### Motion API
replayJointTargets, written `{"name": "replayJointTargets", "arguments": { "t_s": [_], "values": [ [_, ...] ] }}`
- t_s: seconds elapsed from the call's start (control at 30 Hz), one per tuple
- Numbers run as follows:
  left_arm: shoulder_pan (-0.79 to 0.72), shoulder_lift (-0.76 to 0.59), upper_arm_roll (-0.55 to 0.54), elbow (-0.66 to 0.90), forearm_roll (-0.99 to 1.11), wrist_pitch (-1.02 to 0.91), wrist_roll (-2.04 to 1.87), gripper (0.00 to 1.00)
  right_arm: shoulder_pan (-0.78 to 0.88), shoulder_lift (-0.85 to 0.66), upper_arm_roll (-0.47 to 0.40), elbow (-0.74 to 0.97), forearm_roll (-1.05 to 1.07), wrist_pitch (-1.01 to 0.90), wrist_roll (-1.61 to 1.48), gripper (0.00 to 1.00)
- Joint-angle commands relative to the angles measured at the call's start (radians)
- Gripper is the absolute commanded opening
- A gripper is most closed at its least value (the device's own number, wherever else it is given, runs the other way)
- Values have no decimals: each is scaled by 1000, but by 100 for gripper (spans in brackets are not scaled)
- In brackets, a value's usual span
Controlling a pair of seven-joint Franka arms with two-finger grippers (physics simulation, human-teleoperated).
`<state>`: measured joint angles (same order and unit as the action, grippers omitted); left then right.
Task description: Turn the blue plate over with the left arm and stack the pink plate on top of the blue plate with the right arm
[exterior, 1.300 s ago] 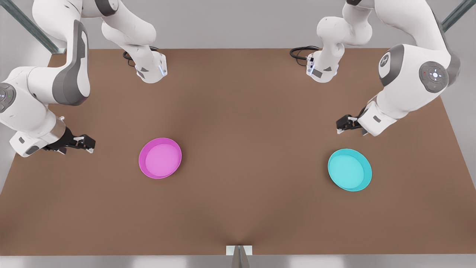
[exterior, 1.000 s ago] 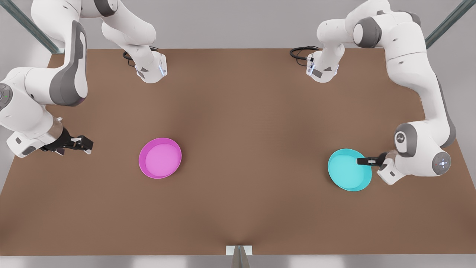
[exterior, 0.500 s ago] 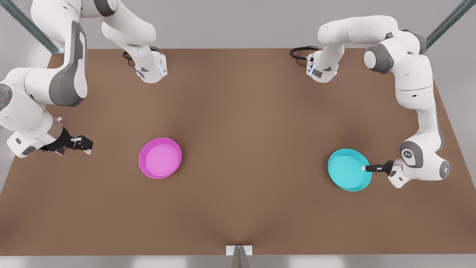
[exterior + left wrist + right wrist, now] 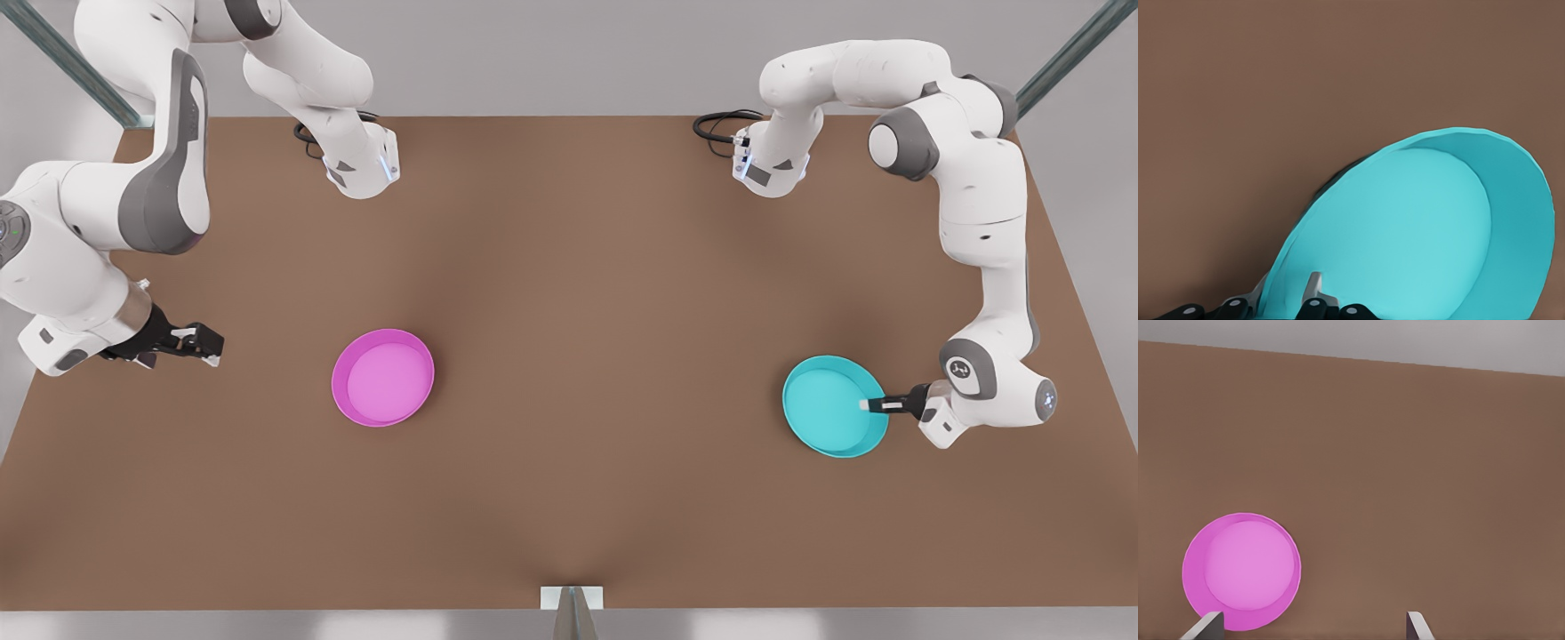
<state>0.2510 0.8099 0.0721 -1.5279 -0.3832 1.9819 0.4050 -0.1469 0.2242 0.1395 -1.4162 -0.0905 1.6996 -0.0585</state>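
- The left gripper [image 4: 876,405] straddles the blue plate's [image 4: 827,404] rim at the front view's right, one finger [image 4: 1313,288] inside, one outside; a shadow under the far side suggests the plate is tipping.
- The right gripper [image 4: 200,342], fingers spread and empty, waits at the front view's left, the pink plate [image 4: 382,378] lying flat nearby toward the table [image 4: 578,267] centre, well apart from the blue.

I've got the blue plate [image 4: 831,411] open side up on the front view's right, left gripper [image 4: 867,405] pinching its rim, one finger inside. Pink plate [image 4: 383,378] sits flat, open side up, well apart on the left, untouched.
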Motion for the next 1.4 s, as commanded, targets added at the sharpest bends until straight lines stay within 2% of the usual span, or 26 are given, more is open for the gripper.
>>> {"name": "replayJointTargets", "arguments": {
  "t_s": [0.0,0.47,0.73,1.23,1.37],
  "values": [
    [1,0,0,0,3,0,0,21,1,0,0,0,0,0,0,100],
    [-21,-34,8,-2,17,0,-2,21,4,1,0,0,0,0,-1,100],
    [-75,-115,0,-31,115,-29,-2,21,9,12,0,-7,2,2,2,100],
    [-325,-190,9,-18,830,-89,-18,21,10,49,0,-17,0,-3,0,100],
    [-366,-204,11,-18,945,-118,-20,21,4,60,0,-18,0,-3,0,100]
  ]
}}
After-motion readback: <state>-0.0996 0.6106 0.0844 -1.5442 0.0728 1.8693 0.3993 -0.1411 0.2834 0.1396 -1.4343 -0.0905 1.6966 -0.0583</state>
